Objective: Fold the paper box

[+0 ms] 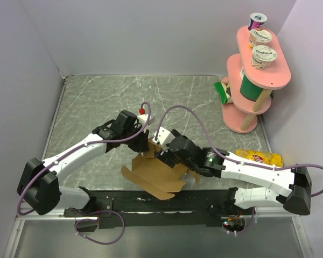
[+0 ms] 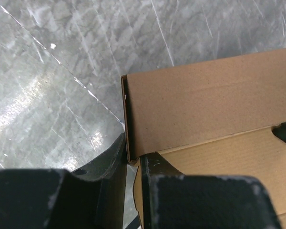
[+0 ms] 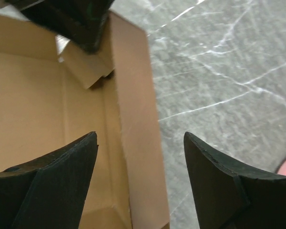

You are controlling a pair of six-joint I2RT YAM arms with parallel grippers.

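The left hand [image 2: 131,164] is clamping one paper box [image 1: 156,173] wall. The right hand [image 3: 140,138], spread apart, is straddling another, needing a square squeeze.

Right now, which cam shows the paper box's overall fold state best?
Top external: the whole paper box is in frame, part-folded, with its near flaps splayed flat. Left wrist shows only one raised wall and a bit of the floor panel. Right wrist shows only a side wall between the open fingers of the right gripper, plus some interior.
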